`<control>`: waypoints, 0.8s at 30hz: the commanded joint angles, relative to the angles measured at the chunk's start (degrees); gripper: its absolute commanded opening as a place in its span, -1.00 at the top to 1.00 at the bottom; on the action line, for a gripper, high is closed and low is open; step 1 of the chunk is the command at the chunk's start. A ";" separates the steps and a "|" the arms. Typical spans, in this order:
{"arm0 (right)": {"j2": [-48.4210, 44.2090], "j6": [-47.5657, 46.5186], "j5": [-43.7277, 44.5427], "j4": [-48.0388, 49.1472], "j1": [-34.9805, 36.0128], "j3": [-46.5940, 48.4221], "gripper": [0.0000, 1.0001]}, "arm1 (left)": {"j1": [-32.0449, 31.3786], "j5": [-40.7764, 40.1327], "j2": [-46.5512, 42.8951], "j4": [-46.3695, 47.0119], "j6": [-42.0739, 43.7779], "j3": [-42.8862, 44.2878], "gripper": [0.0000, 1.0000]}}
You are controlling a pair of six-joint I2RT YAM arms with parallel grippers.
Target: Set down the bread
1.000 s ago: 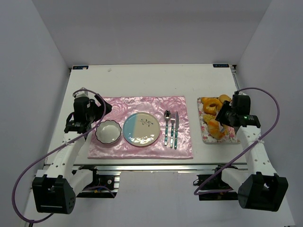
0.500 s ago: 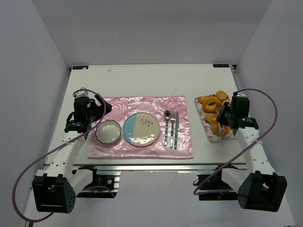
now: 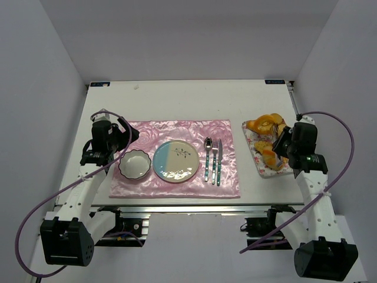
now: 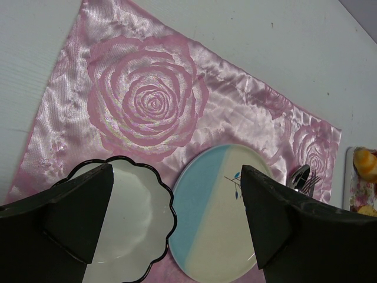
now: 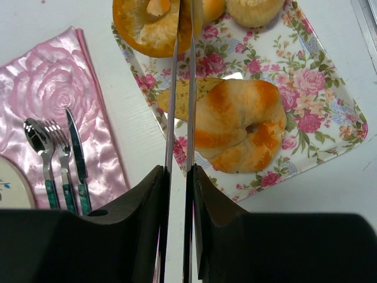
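The bread (image 5: 141, 26), a golden-orange ring with a centre hole, is at the far left corner of the floral tray (image 5: 312, 88); it also shows in the top view (image 3: 259, 125). My right gripper (image 5: 178, 171) is shut on metal tongs (image 5: 180, 88), whose two thin blades reach forward and close on the ring's rim. I cannot tell whether the ring is off the tray. In the top view the right gripper (image 3: 284, 142) is over the tray's right side. My left gripper (image 4: 177, 171) is open and empty above the bowl (image 4: 126, 218) and the plate (image 4: 227, 212).
A croissant-like piece (image 5: 238, 132) and a tan bun (image 5: 253, 9) lie on the tray. The pink placemat (image 3: 177, 132) holds the bowl (image 3: 135, 164), the blue-and-cream plate (image 3: 175, 161) and the spoon, fork and knife (image 3: 212, 159). White walls close in the table.
My right wrist has risen a little. The tray has turned a little on the table. The ring bread now shows larger at the tray's far left. The left arm has not moved.
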 commanded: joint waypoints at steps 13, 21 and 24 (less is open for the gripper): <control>-4.91 -3.72 -21.58 -0.88 5.42 4.15 0.90 | -0.29 0.17 -1.75 0.00 -0.10 -0.12 -0.96; 2.62 0.76 -15.43 5.08 31.97 3.70 0.90 | -0.29 0.70 -2.01 -0.61 -0.54 -0.12 -0.96; 8.35 1.90 -10.96 6.15 39.88 5.72 0.90 | -0.29 0.52 -2.63 -1.05 -0.81 -0.29 -0.96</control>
